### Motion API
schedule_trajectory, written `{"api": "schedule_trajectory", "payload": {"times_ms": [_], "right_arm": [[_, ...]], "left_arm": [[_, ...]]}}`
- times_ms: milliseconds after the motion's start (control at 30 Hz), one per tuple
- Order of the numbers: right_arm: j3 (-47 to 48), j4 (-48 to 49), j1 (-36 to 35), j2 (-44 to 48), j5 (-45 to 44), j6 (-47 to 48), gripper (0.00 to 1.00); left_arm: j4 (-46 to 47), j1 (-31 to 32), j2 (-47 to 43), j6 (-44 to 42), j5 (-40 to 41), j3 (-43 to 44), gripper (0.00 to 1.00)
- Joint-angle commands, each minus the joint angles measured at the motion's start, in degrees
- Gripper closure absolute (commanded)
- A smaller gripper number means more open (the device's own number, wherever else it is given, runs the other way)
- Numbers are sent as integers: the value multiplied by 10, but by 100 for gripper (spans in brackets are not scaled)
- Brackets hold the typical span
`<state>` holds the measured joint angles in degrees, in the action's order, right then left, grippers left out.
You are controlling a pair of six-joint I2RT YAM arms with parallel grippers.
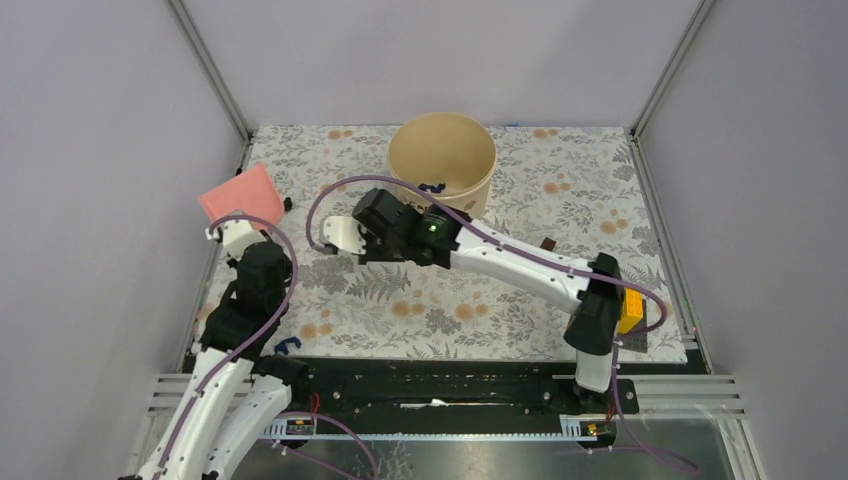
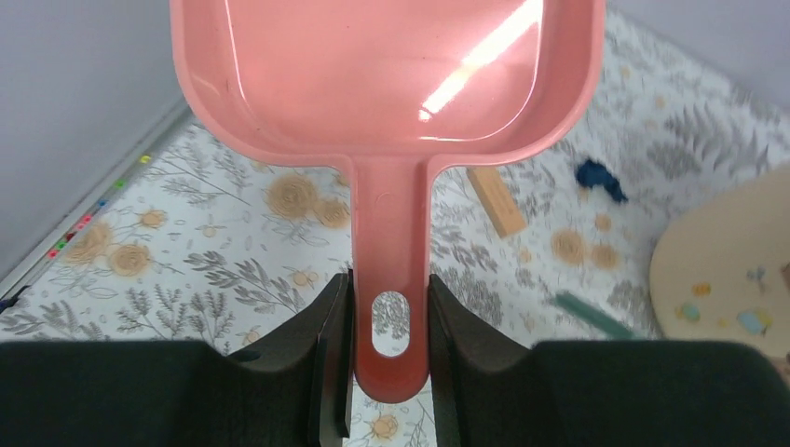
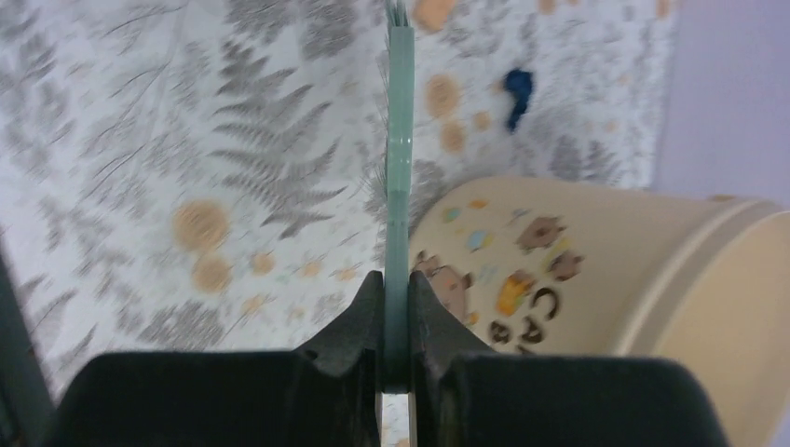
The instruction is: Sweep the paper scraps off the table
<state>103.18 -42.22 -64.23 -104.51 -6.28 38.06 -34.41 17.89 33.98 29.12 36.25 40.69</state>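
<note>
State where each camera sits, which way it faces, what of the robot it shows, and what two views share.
Top external: above and behind the bases, looking down on the table; left arm and right arm show.
Left wrist: on the left arm, looking along the left gripper at the pink dustpan it clamps; its fingers show.
Right wrist: looking along the right gripper at the green brush handle; its fingers show.
Shared: both wrist views catch the tan bucket and a blue paper scrap.

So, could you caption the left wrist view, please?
Left gripper holds pink dustpan by its handle over the table, blue scrap beyond.
</note>
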Motion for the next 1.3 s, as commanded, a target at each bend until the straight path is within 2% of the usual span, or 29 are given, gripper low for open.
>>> {"api": "schedule_trajectory", "payload": {"times_ms": [0,167,300,400,533,800,1067,1267], "right_arm": [[94,94,-20,-66,-118,11,100],[196,115,-21,-193,-229,51,100],[211,202,-21,-242,-286,107,100],[247,228,-19,-280,-297,122,100],[270,274,-15,-322,-315,167,100],[267,333,13,-374,-325,219,100],[215,286,31,-351,-285,200,100],[191,119,7,-297,-221,147,100]], "left_arm": [[-9,-3,-67,40,113,10,100],[-16,1,-99,51,142,7,100],[-26,4,-116,60,152,11,100],[-26,19,-157,64,185,9,100],[-1,30,-209,44,187,-11,100],[0,35,-191,39,167,-9,100],[9,34,-189,31,150,-13,100],[12,34,-184,28,142,-13,100]]}}
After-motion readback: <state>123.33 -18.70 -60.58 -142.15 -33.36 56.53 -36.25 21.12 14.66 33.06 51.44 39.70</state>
